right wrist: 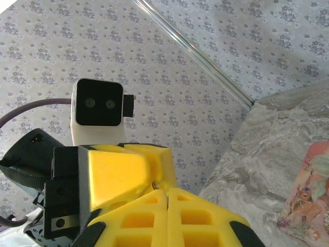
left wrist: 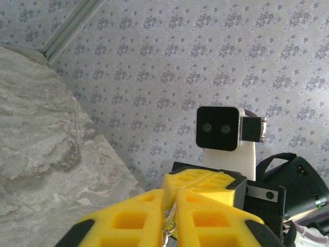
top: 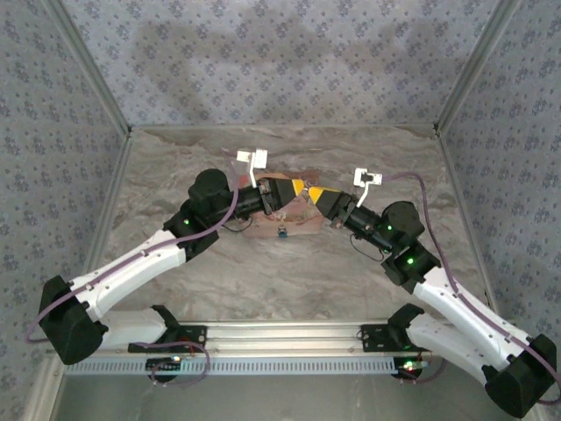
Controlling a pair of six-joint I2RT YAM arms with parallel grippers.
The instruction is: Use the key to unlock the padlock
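The two arms meet tip to tip over the middle of the table [top: 289, 289], above the pink picture-printed box [top: 305, 221]. In the top view the left gripper [top: 301, 186] reaches in from the left and the right gripper [top: 317, 194] from the right, and their yellow fingertips are touching or all but touching.

From the left wrist, the left gripper's fingers [left wrist: 139, 221] are drawn together with only a thin seam between them. A small metal piece [left wrist: 167, 229] is pinched in that seam. It is probably the key or its ring, but too little of it shows to be sure. Just ahead of them sits the right gripper's yellow finger block, with the right wrist camera [left wrist: 220, 128] above it.

From the right wrist, the right gripper's fingers [right wrist: 139, 221] are pressed flat against each other. Whether anything is caught between them cannot be told. A tiny metal tip [right wrist: 154, 184] shows where they meet the left gripper's finger, and the left wrist camera [right wrist: 97, 103] faces back from behind it. The pink box lies low at the right on the marbled surface.

The padlock [top: 283, 231] is a small blue speck at the near edge of the pink box, below both grippers in the top view and apart from them
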